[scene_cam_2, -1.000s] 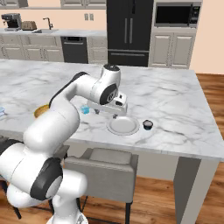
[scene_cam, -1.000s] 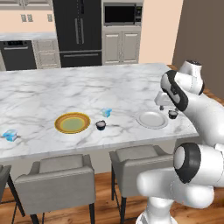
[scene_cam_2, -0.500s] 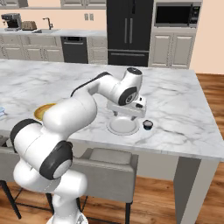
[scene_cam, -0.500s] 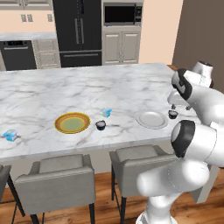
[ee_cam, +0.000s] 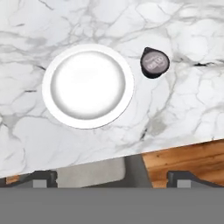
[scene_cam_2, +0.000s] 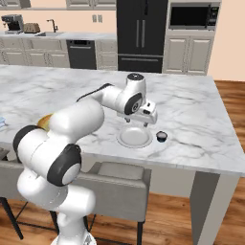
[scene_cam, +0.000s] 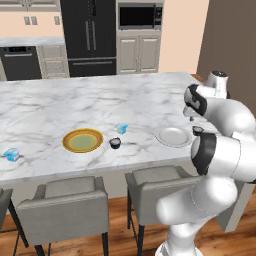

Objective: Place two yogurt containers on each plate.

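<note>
The end effector (ee_cam: 112, 175) is seen spread wide and empty above the marble tabletop (ee_cam: 175, 113). The white plate (ee_cam: 88, 85) is left bare, a dark round yogurt cup (ee_cam: 154, 62) just beside it. Well apart, the yellow-rimmed plate (scene_cam: 82, 140) is flanked by another dark cup (scene_cam: 115, 143) and a light-blue tub (scene_cam: 121, 128); a second light-blue tub (scene_cam: 11, 155) lies farther off.
</note>
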### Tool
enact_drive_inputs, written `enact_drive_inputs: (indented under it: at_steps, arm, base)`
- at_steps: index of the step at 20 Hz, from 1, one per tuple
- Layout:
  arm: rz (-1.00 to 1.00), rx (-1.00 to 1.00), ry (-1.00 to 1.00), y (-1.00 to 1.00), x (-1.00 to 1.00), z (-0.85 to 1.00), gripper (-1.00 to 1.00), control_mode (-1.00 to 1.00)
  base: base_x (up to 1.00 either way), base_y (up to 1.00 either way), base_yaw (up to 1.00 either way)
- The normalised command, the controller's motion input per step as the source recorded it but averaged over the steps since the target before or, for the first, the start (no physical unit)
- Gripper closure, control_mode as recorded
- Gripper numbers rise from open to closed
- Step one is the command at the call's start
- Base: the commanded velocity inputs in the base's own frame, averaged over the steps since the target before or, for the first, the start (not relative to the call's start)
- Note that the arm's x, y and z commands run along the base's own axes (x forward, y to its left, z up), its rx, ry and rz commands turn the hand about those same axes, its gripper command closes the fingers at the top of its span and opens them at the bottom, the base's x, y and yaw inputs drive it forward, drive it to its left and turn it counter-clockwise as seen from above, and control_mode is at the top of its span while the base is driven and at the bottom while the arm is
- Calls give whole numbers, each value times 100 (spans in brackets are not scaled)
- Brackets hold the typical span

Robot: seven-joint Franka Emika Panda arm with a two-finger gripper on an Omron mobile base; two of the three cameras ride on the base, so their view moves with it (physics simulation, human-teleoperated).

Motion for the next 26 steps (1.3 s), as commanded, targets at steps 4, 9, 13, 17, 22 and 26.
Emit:
enact_drive_inputs:
  at_steps: [4, 9, 13, 17, 22, 26]
  arm:
    - [-7, 0, 13, -38, 51, -11, -100, -100]
    - [-5, 0, 16, -29, 50, -54, -100, -100]
    - [-7, 2, 7, -24, 69, -40, -100, -100]
    - [-6, 11, 0, -48, 59, -2, -100, -100]
    - [-3, 5, 2, -47, 36, -23, -100, -100]
    - [-1, 0, 3, -38, 28, -53, -100, -100]
  base:
    - [0, 0, 0]
    - [0, 0, 0]
    - [0, 0, 0]
    - [0, 0, 0]
    - [0, 0, 0]
    - [0, 0, 0]
